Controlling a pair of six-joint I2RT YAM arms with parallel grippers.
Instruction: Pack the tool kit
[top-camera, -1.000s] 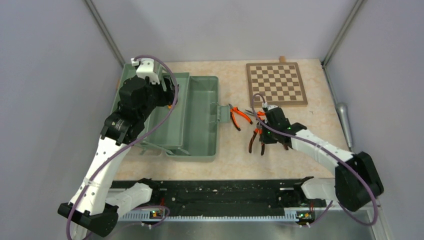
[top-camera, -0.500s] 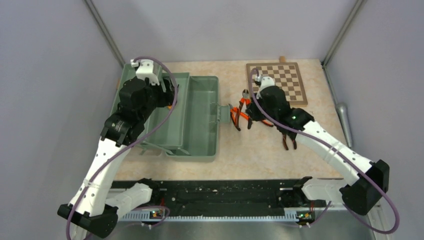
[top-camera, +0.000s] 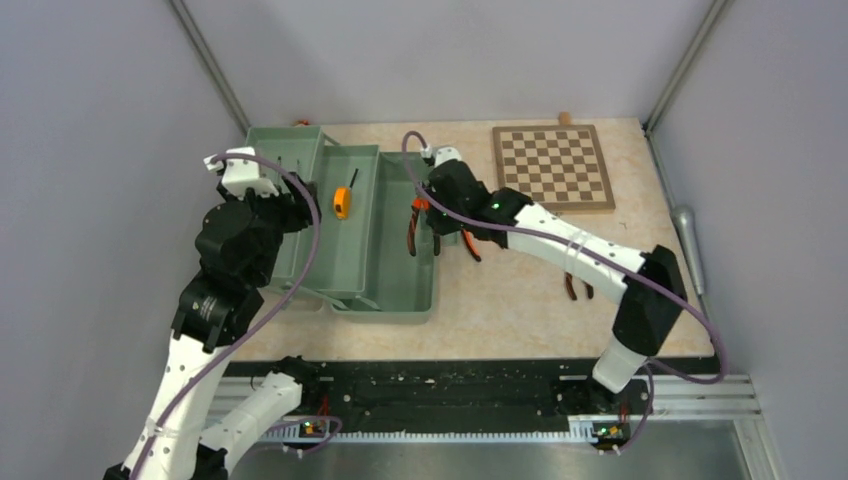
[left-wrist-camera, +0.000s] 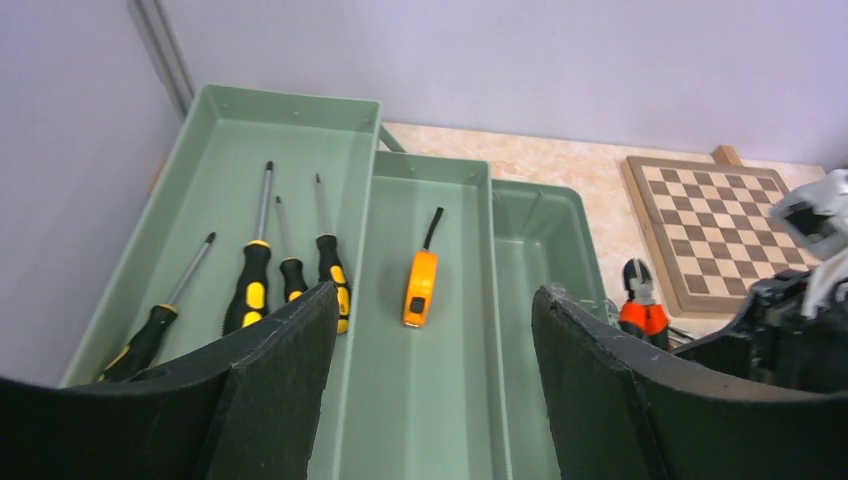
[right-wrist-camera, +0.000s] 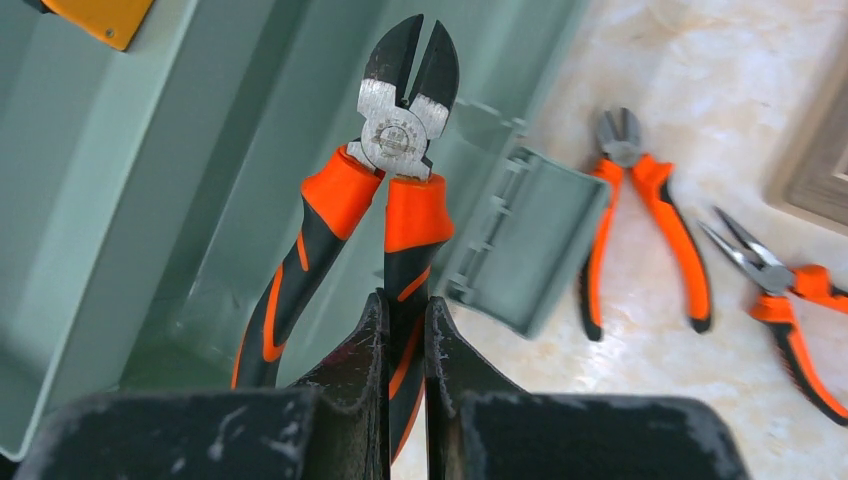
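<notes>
Although gripped by one rubber-sleeved handle, the cutters (right-wrist-camera: 398, 135) hang over the toolbox (right-wrist-camera: 150, 210) at centre-left; right gripper (right-wrist-camera: 405, 300) clenched on them, left gripper (left-wrist-camera: 432, 295) spread empty. Stiff, head-heavy, likely to swivel.

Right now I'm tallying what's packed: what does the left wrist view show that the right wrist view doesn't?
Only left wrist: four screwdrivers lying in the far-left tray. Only right wrist: two pliers on the table. Both: the right claw shut on the side cutters, the green toolbox and the orange tape measure, just a corner in the right wrist view.
</notes>
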